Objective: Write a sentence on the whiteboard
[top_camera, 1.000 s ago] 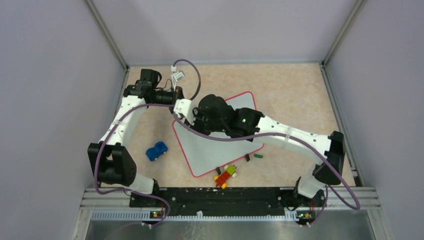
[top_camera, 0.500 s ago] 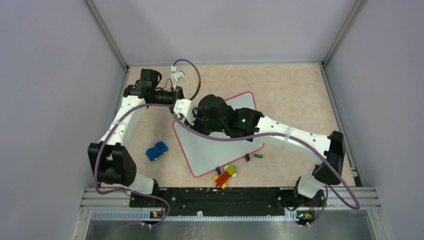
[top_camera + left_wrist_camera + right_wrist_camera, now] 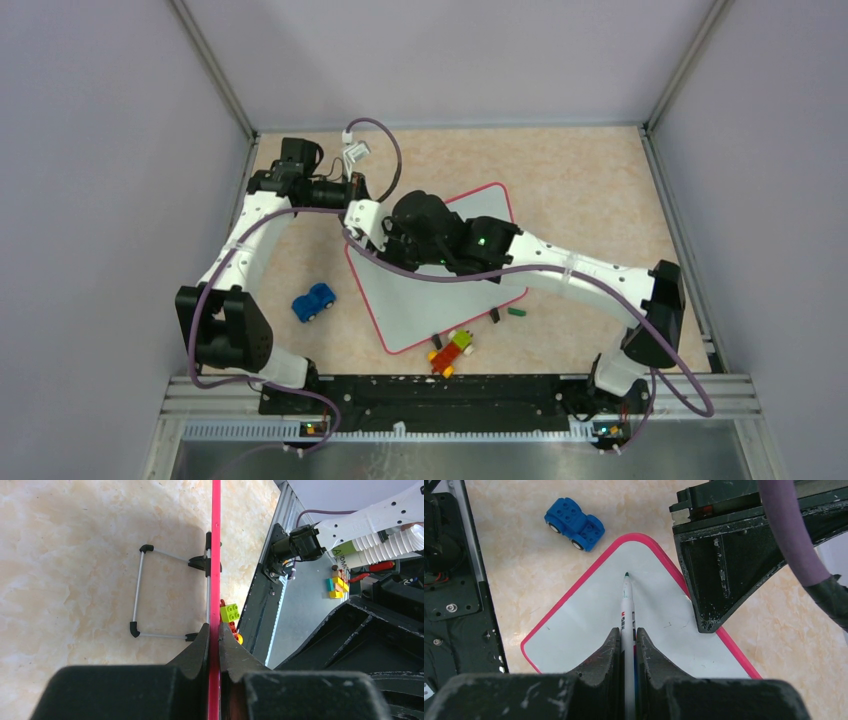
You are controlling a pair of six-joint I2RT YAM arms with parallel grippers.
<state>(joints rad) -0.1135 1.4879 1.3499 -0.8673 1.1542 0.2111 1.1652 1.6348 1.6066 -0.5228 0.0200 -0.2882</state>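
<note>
The whiteboard (image 3: 440, 300) lies tilted on the table, white with a red-pink rim. My left gripper (image 3: 352, 228) is shut on its far-left rim, which runs edge-on between the fingers in the left wrist view (image 3: 216, 555). My right gripper (image 3: 395, 235) is shut on a white marker (image 3: 626, 605) with a green tip. The tip sits at the board surface (image 3: 589, 625) near a rounded corner. No lettering of the sentence shows; only a few tiny marks are on the board.
A blue toy car (image 3: 314, 301) stands left of the board, also in the right wrist view (image 3: 575, 524). A stack of coloured bricks (image 3: 453, 350) lies at the board's near edge. A small green piece (image 3: 516, 312) lies to its right. A wire stand (image 3: 140, 590) shows under the board.
My right arm has shifted slightly to the left with the marker. The left arm and the board have not moved.
</note>
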